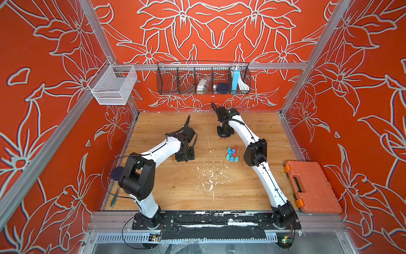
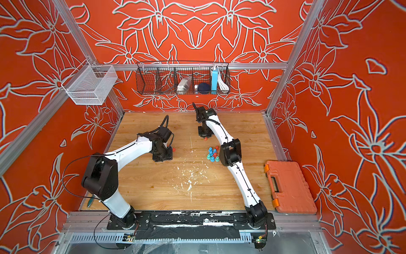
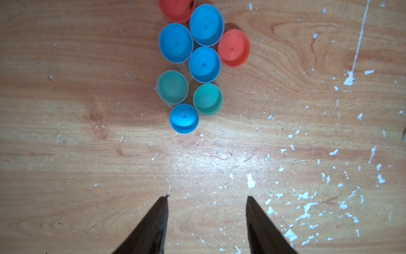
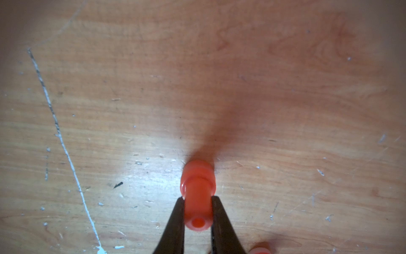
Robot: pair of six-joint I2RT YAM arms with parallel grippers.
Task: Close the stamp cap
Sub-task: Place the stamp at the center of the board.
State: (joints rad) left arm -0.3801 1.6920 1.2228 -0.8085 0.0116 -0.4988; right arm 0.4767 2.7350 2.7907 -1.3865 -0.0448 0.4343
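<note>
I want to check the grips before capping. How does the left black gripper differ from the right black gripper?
The left gripper stands open, with only the bare wooden table between its fingers; the right gripper is shut on a red plastic stamp. The left gripper faces a cluster of round blue, green and red plastic pieces; the right gripper is farther back, apart from it. Both have dark tapered fingers pointing down.
</note>
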